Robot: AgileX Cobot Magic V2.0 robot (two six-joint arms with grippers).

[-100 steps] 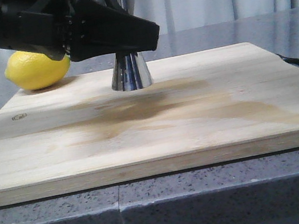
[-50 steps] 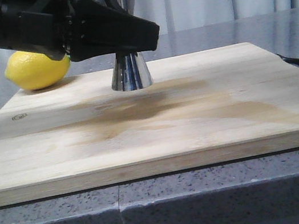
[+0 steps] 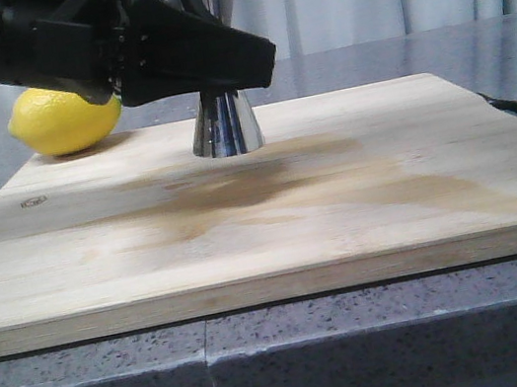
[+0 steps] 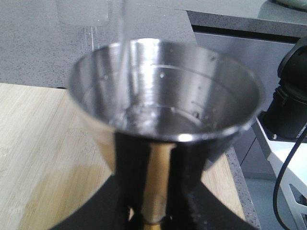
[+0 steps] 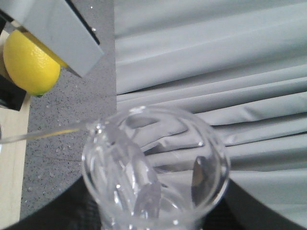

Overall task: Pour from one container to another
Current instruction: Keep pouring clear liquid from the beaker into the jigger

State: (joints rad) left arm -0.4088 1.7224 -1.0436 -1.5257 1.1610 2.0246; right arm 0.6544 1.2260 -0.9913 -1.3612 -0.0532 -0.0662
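A thin clear stream ran from the beaker's (image 5: 153, 167) lip down into the jigger's (image 4: 165, 103) upper cup, where a little liquid already lay. The jigger was held in the air above the board (image 3: 241, 207), the left gripper (image 3: 200, 58) closed round its waist. The right gripper (image 5: 158, 211) clasped the tilted beaker above it. The stream fell close to the cup's wall, so a slight drift of the beaker would, I thought, send liquid over the rim onto the board, which already bore a wide stain. A steeper tilt might overfill the cup. From the front the beaker was out of sight and only part of the upper cup showed. The lemon (image 3: 65, 119) sat just off the board's far left corner.
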